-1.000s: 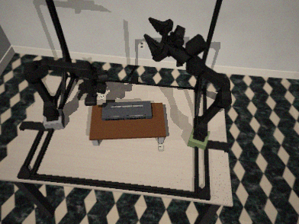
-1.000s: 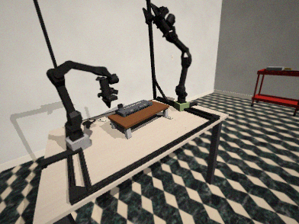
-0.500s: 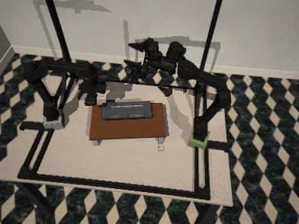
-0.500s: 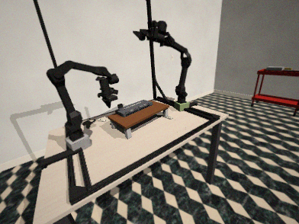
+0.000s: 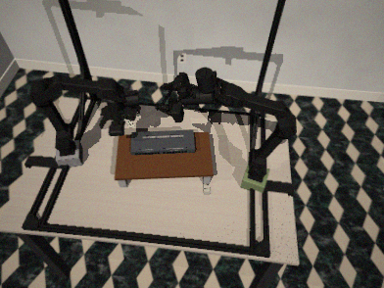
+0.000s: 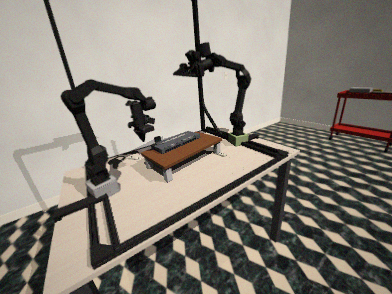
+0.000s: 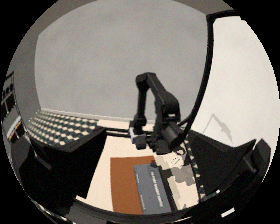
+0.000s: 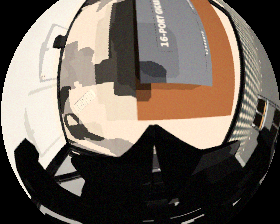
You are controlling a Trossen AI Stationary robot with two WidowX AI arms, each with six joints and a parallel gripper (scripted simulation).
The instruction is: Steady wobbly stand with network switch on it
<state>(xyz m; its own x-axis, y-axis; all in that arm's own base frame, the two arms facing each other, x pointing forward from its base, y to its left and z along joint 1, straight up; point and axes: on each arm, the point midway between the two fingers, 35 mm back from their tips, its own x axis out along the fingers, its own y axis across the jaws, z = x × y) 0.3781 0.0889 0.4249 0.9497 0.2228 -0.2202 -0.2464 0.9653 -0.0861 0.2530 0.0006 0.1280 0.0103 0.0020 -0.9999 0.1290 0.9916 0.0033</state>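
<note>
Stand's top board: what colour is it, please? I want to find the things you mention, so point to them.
The board (image 5: 162, 168) (image 6: 185, 151) (image 7: 122, 185) (image 8: 185, 102) is reddish brown, best seen in the top view.
</note>
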